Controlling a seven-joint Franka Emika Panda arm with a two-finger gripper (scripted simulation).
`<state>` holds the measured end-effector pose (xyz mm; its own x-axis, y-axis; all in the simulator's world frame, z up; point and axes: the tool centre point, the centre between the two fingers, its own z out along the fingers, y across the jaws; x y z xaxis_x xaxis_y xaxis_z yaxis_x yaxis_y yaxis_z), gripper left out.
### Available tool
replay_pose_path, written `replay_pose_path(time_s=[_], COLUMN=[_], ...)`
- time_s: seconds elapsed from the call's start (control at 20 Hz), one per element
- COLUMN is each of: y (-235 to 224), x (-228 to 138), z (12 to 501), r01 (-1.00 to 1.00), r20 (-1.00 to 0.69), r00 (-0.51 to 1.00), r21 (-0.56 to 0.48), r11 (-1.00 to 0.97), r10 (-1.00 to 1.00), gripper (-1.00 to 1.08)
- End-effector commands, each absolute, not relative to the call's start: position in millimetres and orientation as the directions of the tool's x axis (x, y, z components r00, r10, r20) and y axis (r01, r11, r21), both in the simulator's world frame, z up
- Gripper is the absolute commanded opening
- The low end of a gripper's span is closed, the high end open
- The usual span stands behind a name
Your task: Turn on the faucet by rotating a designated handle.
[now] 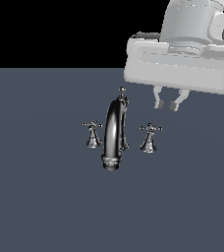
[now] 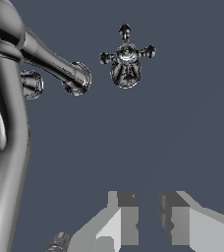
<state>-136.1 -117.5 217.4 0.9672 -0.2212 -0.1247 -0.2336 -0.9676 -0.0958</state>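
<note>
Fingers of the gripper stand apart, holding nothing. Below them, a little toward the exterior view's left, stands the near cross handle, beside the faucet spout.

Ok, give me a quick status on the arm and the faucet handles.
Gripper slightly open, empty, up off the surface. Cross handle on the exterior view's right nearest, untouched. Spout and other cross handle apart. Nothing in the way.
</note>
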Motion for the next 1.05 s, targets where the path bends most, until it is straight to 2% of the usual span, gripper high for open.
replay_pose_path(time_s=[0.0,0.05,0.1,0.15,0.2,0.25,0.3,0.35,0.4,0.45,0.5,0.55,0.6,0.65,0.7,0.8,0.85,0.9,0.95,1.0], y=[-121.6,-140.3,-139.1,-157.7,-160.9,-136.8,-139.2,-141.8,-118.2,-119.0,-127.9,-213.2,-252.1,-242.9,-267.9,-285.4,-248.3,-291.5,-306.8,-282.8], x=[-123.4,-117.0,-85.8,-96.0,-106.8,-83.0,-93.6,-94.5,-64.3,-55.6,-35.3,-46.6,-63.2,-49.0,-66.6,-69.0,-28.9,-65.6,-70.1,-50.2], z=[185.2,177.6,184.7,162.9,140.5,137.2,115.2,114.5,113.7,101.8,102.1,92.2,101.5,96.3,98.5,99.7,95.5,99.3,99.1,98.7], r01=[-0.327,-0.318,-0.297,-0.347,-0.432,-0.420,-0.503,-0.507,-0.473,-0.524,-0.552,-0.624,-0.689,-0.754,-0.786,-0.708,-0.770,-0.825,-0.802,-0.784], r20=[-0.124,-0.106,-0.049,-0.068,-0.090,-0.075,-0.104,-0.106,-0.062,-0.050,-0.008,0.020,0.052,0.052,0.051,0.094,0.096,0.094,0.126,0.127], r00=[0.941,0.944,0.954,0.936,0.900,0.906,0.863,0.860,0.881,0.852,0.833,0.781,0.723,0.653,0.613,0.704,0.632,0.555,0.591,0.610], r21=[-0.107,-0.051,-0.026,-0.019,-0.045,-0.043,-0.068,-0.070,-0.082,-0.083,-0.083,-0.047,-0.013,-0.045,-0.062,0.008,-0.027,-0.062,-0.008,-0.046], r11=[-0.939,-0.947,-0.955,-0.938,-0.901,-0.906,-0.862,-0.859,-0.877,-0.847,-0.830,-0.780,-0.724,-0.655,-0.615,-0.707,-0.637,-0.561,-0.597,-0.619], r10=[-0.314,-0.311,-0.295,-0.345,-0.427,-0.417,-0.495,-0.499,-0.469,-0.522,-0.554,-0.625,-0.689,-0.755,-0.789,-0.704,-0.769,-0.827,-0.797,-0.782], gripper=[-0.58,-0.51,-0.44,-0.26,0.12,-0.13,0.24,0.24,-0.58,-0.39,0.58,0.35,0.35,-0.78,-0.78,-0.73,0.53,0.53,-0.89,0.77])
